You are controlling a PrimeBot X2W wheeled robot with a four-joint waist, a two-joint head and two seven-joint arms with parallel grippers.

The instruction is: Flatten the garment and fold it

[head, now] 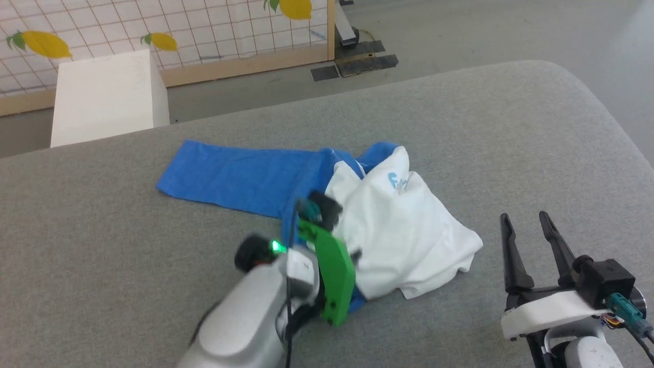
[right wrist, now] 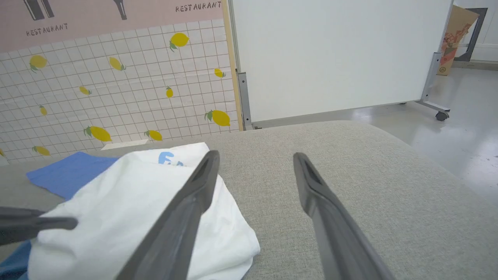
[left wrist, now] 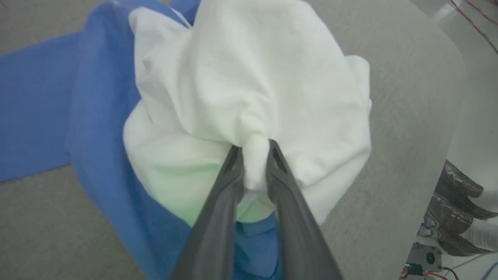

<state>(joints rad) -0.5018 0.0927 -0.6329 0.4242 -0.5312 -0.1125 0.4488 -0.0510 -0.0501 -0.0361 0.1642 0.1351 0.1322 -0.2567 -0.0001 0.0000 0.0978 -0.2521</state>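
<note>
Though crumpled, white fold of garment (head: 403,230) inside left pincer (left wrist: 255,147).

Here's a robot test lab dressed as a set: far left stands a printed lemon-tile backdrop (right wrist: 116,85) lettered RESTAURANT, to its right a white partition on castors (right wrist: 334,58), with polished grey floor (right wrist: 459,140) beyond the grey padded table (head: 460,112).

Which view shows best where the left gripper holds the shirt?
The left wrist view: there the left gripper has its jaws shut on a bunched fold of the white shirt. In the head view its green wrist bracket hides most of the grip. The right wrist view catches one dark finger at its left edge.
</note>
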